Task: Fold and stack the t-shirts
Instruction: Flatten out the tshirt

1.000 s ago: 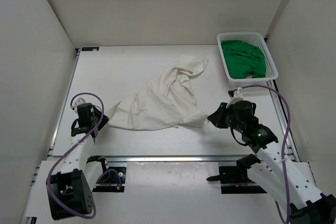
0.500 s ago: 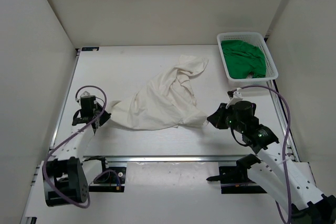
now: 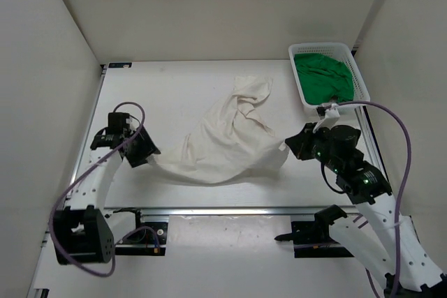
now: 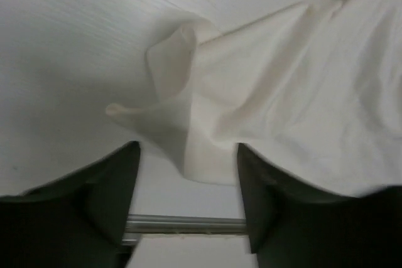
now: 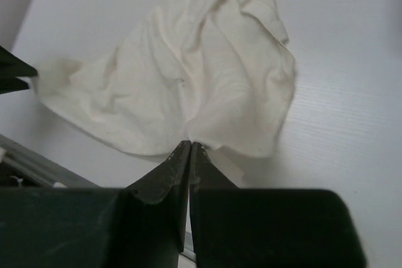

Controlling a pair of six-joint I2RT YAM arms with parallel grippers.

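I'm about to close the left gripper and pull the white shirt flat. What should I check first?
1. Left gripper open: ok, its jaws stand apart.
2. Cloth between those jaws: ok, a corner of the white t-shirt reaches into the gap.
3. Right gripper shut on the shirt's opposite edge: ok.
4. Shirt lying flat: not ok, it is bunched and creased on the table.
5. Green t-shirt out of the way: ok, it sits in the basket, apart from the white one.
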